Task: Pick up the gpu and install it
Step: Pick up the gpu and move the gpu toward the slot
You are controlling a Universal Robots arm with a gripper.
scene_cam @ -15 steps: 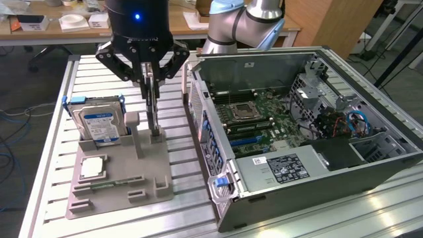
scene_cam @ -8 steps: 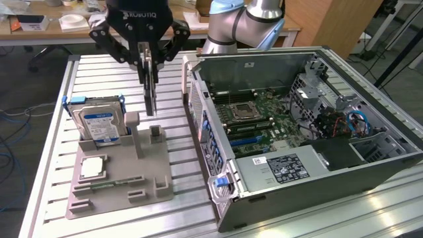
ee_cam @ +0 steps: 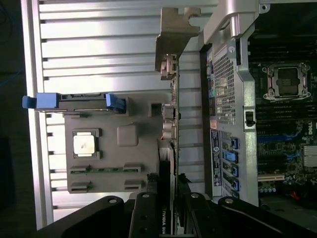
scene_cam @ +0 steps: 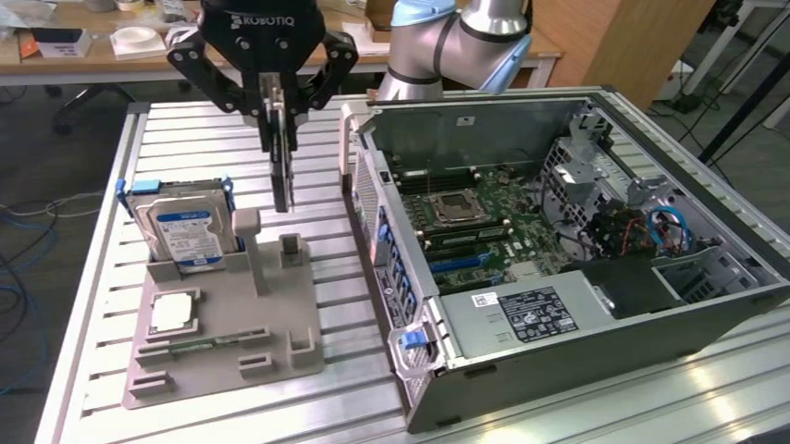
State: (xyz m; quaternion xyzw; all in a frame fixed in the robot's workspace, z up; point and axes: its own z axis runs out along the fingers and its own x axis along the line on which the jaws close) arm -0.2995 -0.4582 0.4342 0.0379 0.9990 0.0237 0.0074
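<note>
The gpu (scene_cam: 284,180) is a thin black card hanging edge-on in the air, well above the grey holder (scene_cam: 222,347). My gripper (scene_cam: 281,125) is shut on its upper edge. In the wrist view the gpu (ee_cam: 170,114) runs away from my gripper (ee_cam: 167,201), its metal bracket (ee_cam: 174,34) at the far end, over the holder's edge nearest the case. The open computer case (scene_cam: 556,240) lies beside it on the exterior view's right, with the green motherboard (scene_cam: 475,227) exposed.
A silver hard drive (scene_cam: 185,231) with a blue-white label stands in the holder, and a square silver CPU chip (scene_cam: 173,314) lies in front of it. The case wall (ee_cam: 237,99) rises close beside the card. Everything rests on a slatted metal table (scene_cam: 87,277).
</note>
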